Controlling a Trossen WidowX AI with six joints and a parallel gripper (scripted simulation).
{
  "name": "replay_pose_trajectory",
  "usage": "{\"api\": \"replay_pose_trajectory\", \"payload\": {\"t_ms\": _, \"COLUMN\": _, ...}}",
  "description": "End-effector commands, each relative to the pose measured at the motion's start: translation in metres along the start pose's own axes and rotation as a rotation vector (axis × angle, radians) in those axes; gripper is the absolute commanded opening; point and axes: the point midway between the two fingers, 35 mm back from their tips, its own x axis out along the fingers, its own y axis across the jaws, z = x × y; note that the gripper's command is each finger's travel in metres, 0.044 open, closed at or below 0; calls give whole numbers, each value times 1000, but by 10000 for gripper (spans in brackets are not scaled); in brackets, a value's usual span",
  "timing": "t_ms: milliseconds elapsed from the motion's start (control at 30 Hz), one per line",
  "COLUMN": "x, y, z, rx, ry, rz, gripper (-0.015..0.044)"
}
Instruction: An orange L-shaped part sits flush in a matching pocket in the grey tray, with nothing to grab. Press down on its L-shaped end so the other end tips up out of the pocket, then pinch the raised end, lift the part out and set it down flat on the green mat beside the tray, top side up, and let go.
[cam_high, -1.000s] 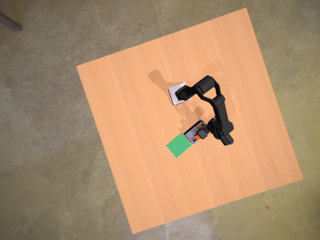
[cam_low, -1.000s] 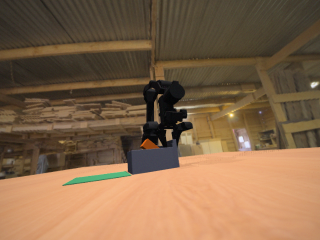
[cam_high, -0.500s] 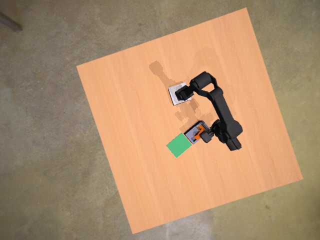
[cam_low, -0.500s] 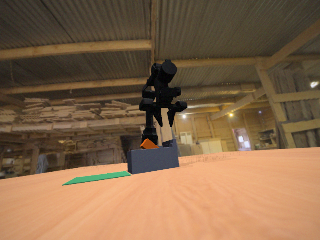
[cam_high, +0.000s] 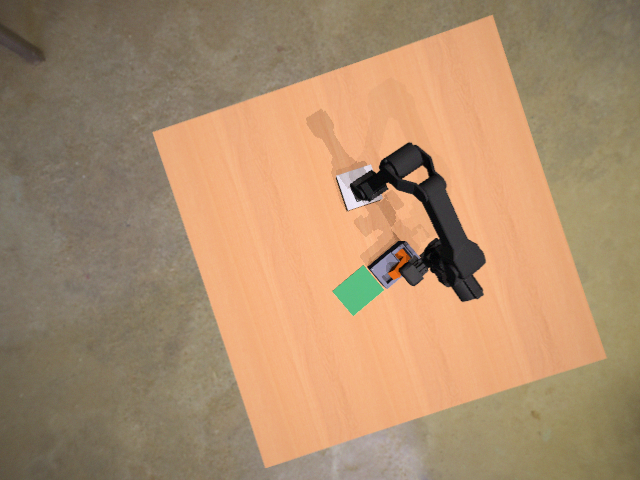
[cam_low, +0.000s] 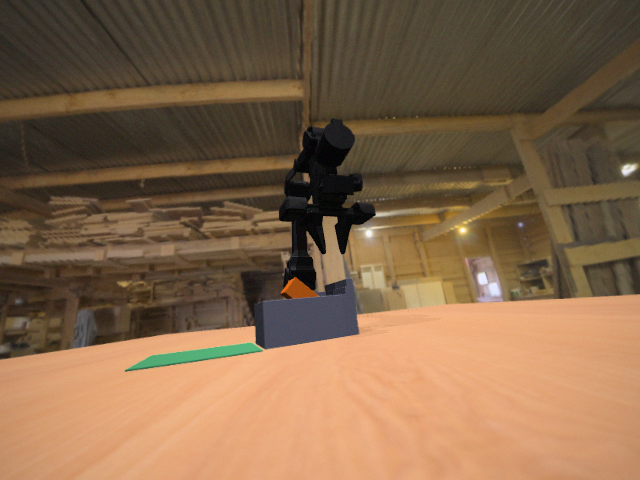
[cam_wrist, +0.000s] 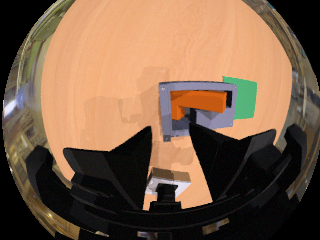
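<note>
The orange L-shaped part (cam_high: 398, 269) (cam_low: 298, 289) (cam_wrist: 202, 100) lies tilted in the grey tray (cam_high: 380, 265) (cam_low: 310, 321) (cam_wrist: 165, 111). Its straight end, on the mat side, stands up above the tray rim, and its L-shaped end is down in the pocket. The green mat (cam_high: 358, 290) (cam_low: 196, 355) (cam_wrist: 246, 99) lies flat beside the tray, with nothing on it. My gripper (cam_low: 333, 253) (cam_wrist: 170, 128) is partly open and empty, pointing down, well above the tray and clear of the part. In the top view its fingertips are hidden.
The arm's base stands on a white plate (cam_high: 347, 192) some way from the tray. The tray has a higher wall at its end away from the mat, seen in the exterior view. The wooden table (cam_high: 289, 361) extends around the tray and mat.
</note>
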Motion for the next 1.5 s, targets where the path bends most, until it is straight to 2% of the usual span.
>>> {"api": "replay_pose_trajectory", "payload": {"t_ms": 0, "x": 0, "y": 0, "z": 1, "rx": 1, "ry": -3, "rz": 0, "gripper": 180}}
{"api": "replay_pose_trajectory", "payload": {"t_ms": 133, "x": 0, "y": 0, "z": 1, "rx": 1, "ry": -3, "rz": 0, "gripper": 180}}
{"api": "replay_pose_trajectory", "payload": {"t_ms": 267, "x": -1, "y": -8, "z": 3, "rx": 175, "ry": -2, "rz": -1, "gripper": 280}}
{"api": "replay_pose_trajectory", "payload": {"t_ms": 633, "x": -3, "y": -68, "z": 9, "rx": 1398, "ry": 1, "rz": -12, "gripper": 280}}
{"api": "replay_pose_trajectory", "payload": {"t_ms": 700, "x": -4, "y": -76, "z": 9, "rx": 1549, "ry": 1, "rz": -14, "gripper": 280}}
{"api": "replay_pose_trajectory", "payload": {"t_ms": 1100, "x": -3, "y": -77, "z": 9, "rx": 1568, "ry": 1, "rz": -14, "gripper": 280}}
{"api": "replay_pose_trajectory", "payload": {"t_ms": 1467, "x": 28, "y": -77, "z": 9, "rx": 1568, "ry": 2, "rz": -14, "gripper": 280}}
